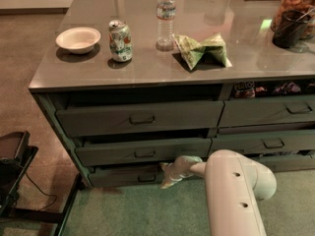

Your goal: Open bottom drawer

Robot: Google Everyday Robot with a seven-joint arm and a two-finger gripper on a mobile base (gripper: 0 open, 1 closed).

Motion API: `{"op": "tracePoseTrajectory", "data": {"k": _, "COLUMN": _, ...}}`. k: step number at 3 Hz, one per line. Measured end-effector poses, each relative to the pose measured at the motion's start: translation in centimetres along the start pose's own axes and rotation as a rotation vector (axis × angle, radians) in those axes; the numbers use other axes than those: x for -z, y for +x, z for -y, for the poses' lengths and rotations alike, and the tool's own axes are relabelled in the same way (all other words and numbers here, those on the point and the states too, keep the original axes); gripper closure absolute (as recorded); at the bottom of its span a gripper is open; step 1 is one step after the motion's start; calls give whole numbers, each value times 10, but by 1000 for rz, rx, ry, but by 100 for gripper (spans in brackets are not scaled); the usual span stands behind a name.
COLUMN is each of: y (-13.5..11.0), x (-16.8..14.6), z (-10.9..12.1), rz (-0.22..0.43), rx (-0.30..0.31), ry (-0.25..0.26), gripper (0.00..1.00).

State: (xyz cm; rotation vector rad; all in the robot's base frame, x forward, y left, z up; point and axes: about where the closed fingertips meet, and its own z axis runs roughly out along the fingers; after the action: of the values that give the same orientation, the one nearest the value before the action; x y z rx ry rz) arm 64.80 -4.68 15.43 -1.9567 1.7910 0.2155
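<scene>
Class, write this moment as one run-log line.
step: open bottom drawer | pincer: low, at the drawer front, just right of its pull | drawer: barely out, if at all

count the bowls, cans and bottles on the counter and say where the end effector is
bowl: 1
can: 1
water bottle: 1
total: 3
end effector: low in front of the bottom drawer, just right of its pull

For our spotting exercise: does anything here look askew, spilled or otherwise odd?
Nothing spilled. The green bag lies crumpled on the counter, and the top drawer looks slightly ajar. The gripper is low by the bottom drawer.
</scene>
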Motion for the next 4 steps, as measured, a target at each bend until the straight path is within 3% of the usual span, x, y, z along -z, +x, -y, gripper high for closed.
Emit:
{"op": "tracePoseTrajectory", "data": {"k": 2, "y": 0, "x": 0, "z": 0, "rz": 0, "rx": 0, "ry": 0, "gripper": 88}}
{"op": "tracePoseTrajectory", "data": {"k": 3, "y": 0, "x": 0, "z": 0, "rz": 0, "rx": 0, "ry": 0, "gripper": 100}}
{"op": "tracePoseTrajectory", "data": {"k": 4, "y": 0, "x": 0, "z": 0, "rz": 0, "rx": 0, "ry": 0, "gripper": 100}}
